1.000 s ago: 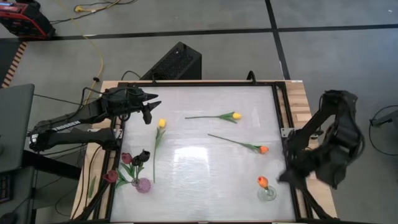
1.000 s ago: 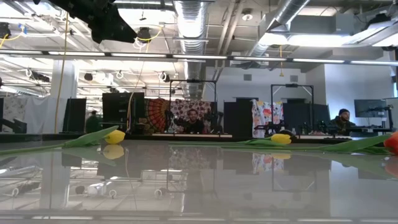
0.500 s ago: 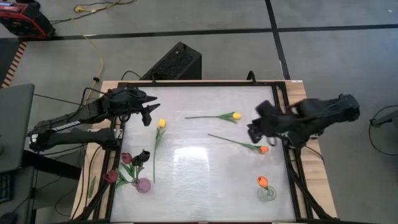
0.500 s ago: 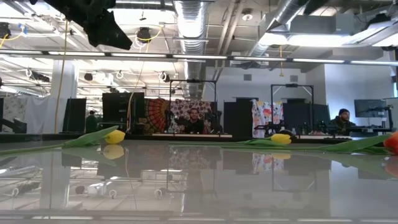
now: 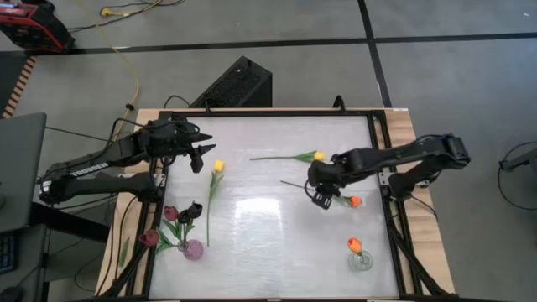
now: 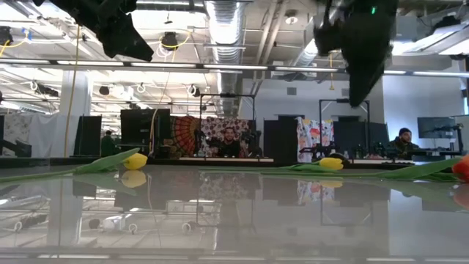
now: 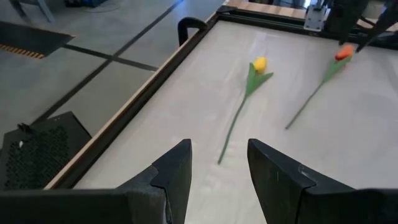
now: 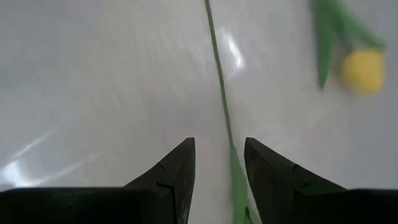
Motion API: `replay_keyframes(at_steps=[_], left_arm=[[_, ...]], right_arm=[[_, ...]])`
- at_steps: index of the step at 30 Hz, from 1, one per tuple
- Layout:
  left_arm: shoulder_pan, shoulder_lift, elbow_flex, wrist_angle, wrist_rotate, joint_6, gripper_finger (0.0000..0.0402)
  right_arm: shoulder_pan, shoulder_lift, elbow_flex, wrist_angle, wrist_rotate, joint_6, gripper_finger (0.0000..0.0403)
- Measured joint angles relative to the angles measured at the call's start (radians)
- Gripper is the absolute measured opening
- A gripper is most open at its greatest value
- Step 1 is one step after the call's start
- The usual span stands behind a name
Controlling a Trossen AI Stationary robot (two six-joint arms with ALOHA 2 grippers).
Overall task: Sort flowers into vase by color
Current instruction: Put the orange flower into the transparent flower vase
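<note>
Three tulips lie flat on the white table: a yellow one [image 5: 218, 166] near the left side, a yellow one [image 5: 319, 156] farther back, and an orange one [image 5: 356, 201] whose thin stem [image 8: 217, 93] runs between my right gripper's open fingers [image 8: 217, 142]. My right gripper [image 5: 321, 196] hovers over that stem, pointing down. My left gripper [image 5: 200, 153] hangs open above the table's far left part, beside the left yellow tulip [image 7: 259, 63]. A pinkish vase [image 5: 194, 249] holds dark maroon tulips [image 5: 171, 213]. A clear vase [image 5: 361, 261] holds one orange tulip [image 5: 354, 245].
A dark frame rail [image 5: 379, 159] runs along the table's sides, with wooden borders outside it. A black box [image 5: 237, 84] stands on the floor behind the table. The table's middle [image 5: 260, 226] is bare white surface. People sit in the room beyond the table [image 6: 231, 139].
My right arm has swung in from outside the table's right near corner, toward the left and the far edge, and has come down over the orange tulip's stem. The flowers and vases have stayed where they were.
</note>
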Motion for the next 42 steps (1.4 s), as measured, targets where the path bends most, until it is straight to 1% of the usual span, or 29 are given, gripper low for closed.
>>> replay_keyframes(at_steps=[4,6,9,12,23,29,32,37,38,42], left_arm=[[0.0,0.0,0.0,0.001,0.004,-0.012,0.0146],[0.0,0.0,0.0,0.0,0.013,-0.021,0.0146],[0.0,0.0,0.0,0.0,0.024,-0.035,0.0146],[0.0,0.001,0.0,-0.001,0.026,-0.048,0.0146],[-0.001,0.001,0.0,-0.018,0.017,-0.08,0.0146],[-0.001,0.001,0.0,-0.022,0.016,-0.089,0.0146],[-0.001,0.001,0.0,-0.022,0.01,-0.086,0.0146],[0.0,0.001,0.0,-0.022,-0.008,-0.083,0.0146],[-0.001,0.001,0.0,-0.022,-0.008,-0.083,0.0146],[0.0,0.001,0.0,-0.021,-0.008,-0.08,0.0146]], right_arm=[[-0.083,0.01,-0.1,0.122,-0.084,-0.054,0.0164],[-0.119,0.017,-0.139,0.182,-0.096,-0.07,0.0164],[-0.152,0.041,-0.167,0.193,-0.108,-0.128,0.0164],[-0.157,0.077,-0.19,0.197,-0.109,-0.193,0.0164],[-0.148,0.247,-0.202,0.225,-0.113,-0.274,0.0164],[-0.135,0.3,-0.197,0.225,-0.152,-0.302,0.0159],[-0.128,0.307,-0.196,0.225,-0.152,-0.309,0.0128],[-0.114,0.294,-0.199,0.222,-0.164,-0.309,0.0026],[-0.109,0.283,-0.199,0.222,-0.163,-0.307,0.0017],[-0.058,0.211,-0.208,0.212,-0.125,-0.279,0.0018]])
